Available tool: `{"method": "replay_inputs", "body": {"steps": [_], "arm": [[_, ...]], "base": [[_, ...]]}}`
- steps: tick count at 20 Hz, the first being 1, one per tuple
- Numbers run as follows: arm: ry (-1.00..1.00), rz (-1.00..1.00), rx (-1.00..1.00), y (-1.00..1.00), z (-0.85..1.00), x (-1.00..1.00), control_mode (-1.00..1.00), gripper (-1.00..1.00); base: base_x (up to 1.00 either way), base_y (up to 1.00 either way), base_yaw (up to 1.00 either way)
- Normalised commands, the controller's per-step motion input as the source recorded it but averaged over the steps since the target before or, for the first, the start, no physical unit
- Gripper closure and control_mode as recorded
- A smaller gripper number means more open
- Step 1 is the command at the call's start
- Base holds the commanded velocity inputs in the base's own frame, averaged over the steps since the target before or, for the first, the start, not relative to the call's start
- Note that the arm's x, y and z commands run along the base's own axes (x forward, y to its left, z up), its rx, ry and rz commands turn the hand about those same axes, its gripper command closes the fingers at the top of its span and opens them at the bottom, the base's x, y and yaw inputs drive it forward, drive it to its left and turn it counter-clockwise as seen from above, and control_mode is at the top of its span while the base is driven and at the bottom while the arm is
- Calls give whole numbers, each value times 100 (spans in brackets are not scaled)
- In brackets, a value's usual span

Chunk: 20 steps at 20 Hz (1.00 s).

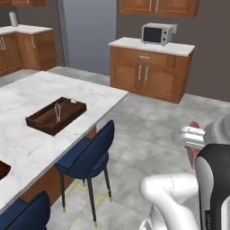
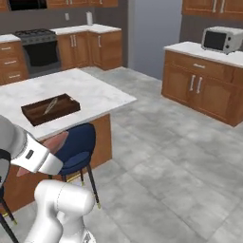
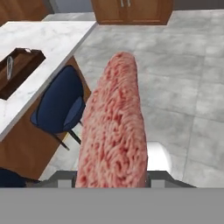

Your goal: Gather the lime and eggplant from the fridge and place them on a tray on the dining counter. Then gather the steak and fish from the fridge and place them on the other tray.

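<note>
My gripper is shut on the steak, a long pink-red marbled slab that stands up between the jaws and hides the fingertips in the hand view. The steak hangs over the floor beside the dining counter. On the marble top stands a dark red-brown tray with a slim grey pair of tongs in it. That tray lies ahead and to the left of the gripper. A corner of another tray shows at the left edge. Fridge, lime and eggplant are out of view.
Blue stools stand along the counter's near side, one just left of the steak. Wooden cabinets with a microwave line the far wall, and a stove stands at the back left. Grey tiled floor lies open to the right.
</note>
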Motion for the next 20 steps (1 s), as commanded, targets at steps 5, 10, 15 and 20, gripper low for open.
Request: {"method": "replay_inputs", "body": {"steps": [5,10,15,20], "arm": [[0,0,0,0,0,0,100,100],[0,0,0,0,0,0,100,100],[0,0,0,0,0,0,100,100],[0,0,0,0,0,0,100,100]], "base": [[68,-37,41],[67,-26,45],[73,-14,46],[63,-4,52]]}}
